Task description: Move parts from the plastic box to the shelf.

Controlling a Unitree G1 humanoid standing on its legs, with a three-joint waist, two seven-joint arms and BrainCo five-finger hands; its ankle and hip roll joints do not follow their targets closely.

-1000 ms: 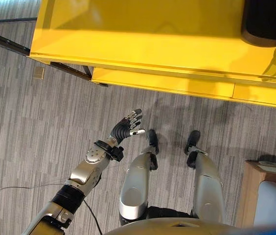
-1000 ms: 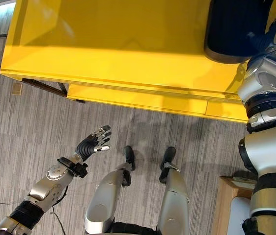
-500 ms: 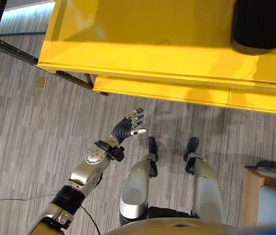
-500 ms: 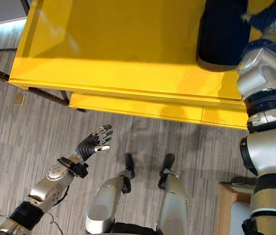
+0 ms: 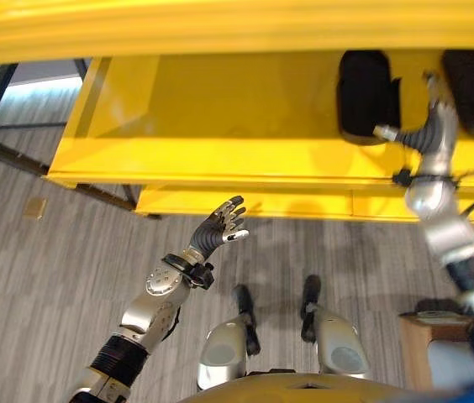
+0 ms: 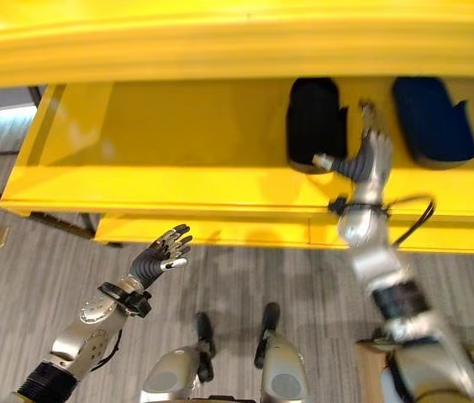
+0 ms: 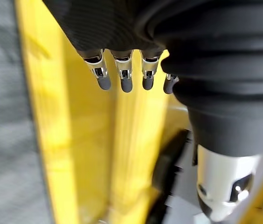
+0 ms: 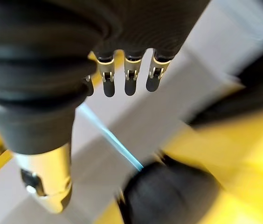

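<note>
- The head views have tilted upward since a second ago: the yellow shelf (image 5: 220,126) then showed only its front part, and now its whole deck is visible with an upper yellow board across the top. That is the camera moving, not the shelf.
- A second ago the right robot hand (image 6: 370,155) sat at the far right beside a dark part; now it is raised over the shelf's right half, fingers straight and spread, holding nothing, just beside that part (image 6: 315,122).
- I judge this as one part delivered and the hand about to withdraw for the next.
- The left robot hand (image 5: 220,228) is much as it was: open, empty, hovering in front of the shelf's front edge over the floor (image 5: 35,285).
- The placed part is black, matte, an elongated rounded block lying on the shelf toward its right end; another dark part (image 6: 432,117) of similar shape lies further right.
- The shelf looks like smooth painted metal with a slight sheen.
- The floor is grey, streaked carpet.
</note>
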